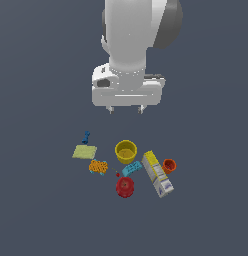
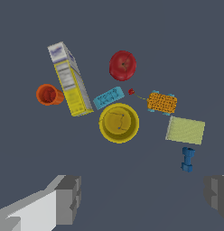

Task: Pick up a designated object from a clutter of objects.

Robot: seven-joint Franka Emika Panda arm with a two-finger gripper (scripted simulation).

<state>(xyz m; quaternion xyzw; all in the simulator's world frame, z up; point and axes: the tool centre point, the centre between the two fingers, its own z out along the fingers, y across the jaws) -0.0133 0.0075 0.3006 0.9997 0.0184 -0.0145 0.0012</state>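
Hand (image 1: 126, 109) high above clutter, fingers (image 2: 68, 198) spread wide, pinching nothing. Landmark: yellow cup (image 1: 126, 151), upright, open mouth up. Orange dotted toy (image 1: 98, 167) lies on table beside cup, toward exterior view's left, clear of neighbours. Yellow-green flat square (image 1: 84, 151) just beyond toy. Light-blue brick (image 1: 131, 169) touching or nearly touching cup. Red apple (image 1: 125, 187) past brick. Carton (image 1: 157, 174) lying flat, between cup and orange cup (image 1: 169, 166).

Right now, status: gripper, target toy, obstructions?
Gripper open, empty, high above clutter. Small orange bumpy toy with teal ends untouched on floor. Yellow-green flat square close beside it; light-blue studded brick near.
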